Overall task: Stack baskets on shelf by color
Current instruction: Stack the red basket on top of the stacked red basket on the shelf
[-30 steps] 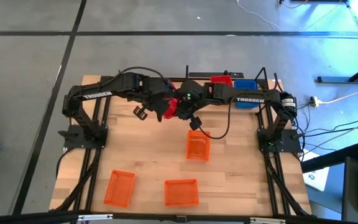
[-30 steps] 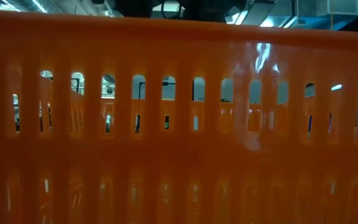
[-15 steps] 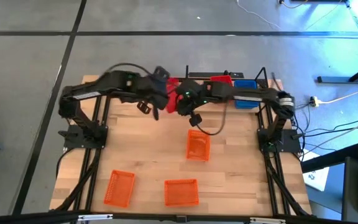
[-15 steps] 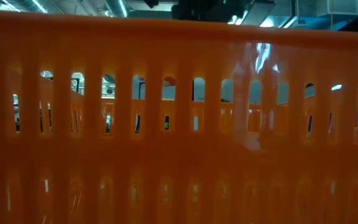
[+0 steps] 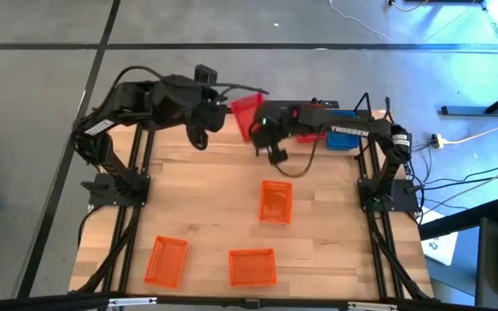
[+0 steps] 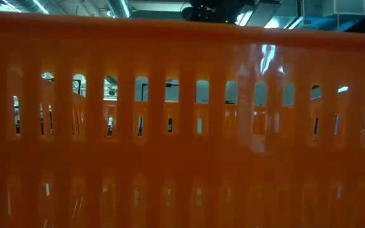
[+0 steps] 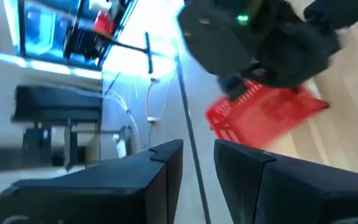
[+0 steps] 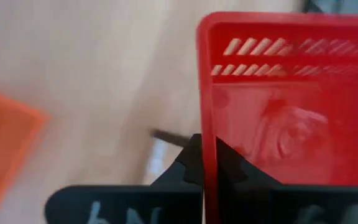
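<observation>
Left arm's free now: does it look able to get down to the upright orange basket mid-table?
Probably yes. The left claw is open and holds nothing, and the orange basket stands alone on bare wood. The right claw, shut on the red basket, sits back near the shelf, seemingly off that path.

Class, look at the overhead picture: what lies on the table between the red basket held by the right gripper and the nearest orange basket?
In the high view, only bare tabletop separates the red basket from the orange basket.

I see a glossy red plastic basket (image 8: 278,118) — slotted mesh walls — over the matt light-wood table (image 5: 206,216).
</observation>
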You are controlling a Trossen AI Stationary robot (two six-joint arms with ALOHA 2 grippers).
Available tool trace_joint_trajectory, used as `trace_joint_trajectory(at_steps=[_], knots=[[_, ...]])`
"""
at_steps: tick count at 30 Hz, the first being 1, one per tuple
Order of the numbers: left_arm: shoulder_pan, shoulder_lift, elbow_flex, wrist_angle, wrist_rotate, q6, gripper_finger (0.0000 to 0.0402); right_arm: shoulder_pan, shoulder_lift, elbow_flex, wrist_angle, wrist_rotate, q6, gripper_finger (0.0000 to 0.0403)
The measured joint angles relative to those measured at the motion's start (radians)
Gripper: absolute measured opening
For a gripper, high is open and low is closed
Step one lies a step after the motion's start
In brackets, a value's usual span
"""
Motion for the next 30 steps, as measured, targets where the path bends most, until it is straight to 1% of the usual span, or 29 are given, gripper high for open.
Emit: trace_joint_trajectory(at_steps=[3, 8, 10, 12, 15, 18, 21, 23, 26, 30], knots=[[-0.004, 0.001, 0.017, -0.022, -0.019, -0.041, 0.0086, -0.041, 0.000, 0.096, -0.151, 0.009, 0.048, 0.0000], [-0.002, 0.002, 0.027, -0.068, -0.026, -0.076, 0.0086, -0.130, 0.000, 0.229, -0.324, -0.008, 0.077, 0.0000], [-0.004, 0.002, 0.028, -0.087, -0.026, -0.093, 0.0086, -0.167, 0.000, 0.274, -0.397, -0.041, 0.078, 0.0000], [-0.007, 0.002, 0.028, -0.117, -0.026, -0.117, 0.0086, -0.201, -0.007, 0.302, -0.476, -0.102, 0.079, 0.0000], [-0.004, 0.002, 0.028, -0.156, -0.033, -0.168, 0.0086, -0.247, -0.036, 0.295, -0.527, -0.170, 0.100, 0.0000], [-0.005, 0.002, 0.028, -0.166, -0.033, -0.207, 0.0086, -0.295, -0.091, 0.241, -0.539, -0.199, 0.101, 0.0000], [-0.005, 0.002, 0.028, -0.171, -0.030, -0.213, 0.0086, -0.342, -0.155, 0.159, -0.524, -0.214, 0.085, 0.0000], [-0.005, 0.002, 0.028, -0.172, -0.031, -0.213, 0.0086, -0.382, -0.200, 0.081, -0.511, -0.280, 0.056, 0.0000], [-0.005, 0.002, 0.028, -0.172, -0.031, -0.213, 0.0086, -0.440, -0.256, -0.073, -0.410, -0.389, 0.011, 0.0000], [0.002, 0.002, 0.028, -0.172, -0.030, -0.213, 0.0086, -0.482, -0.297, -0.252, -0.219, -0.395, -0.042, 0.0000]])
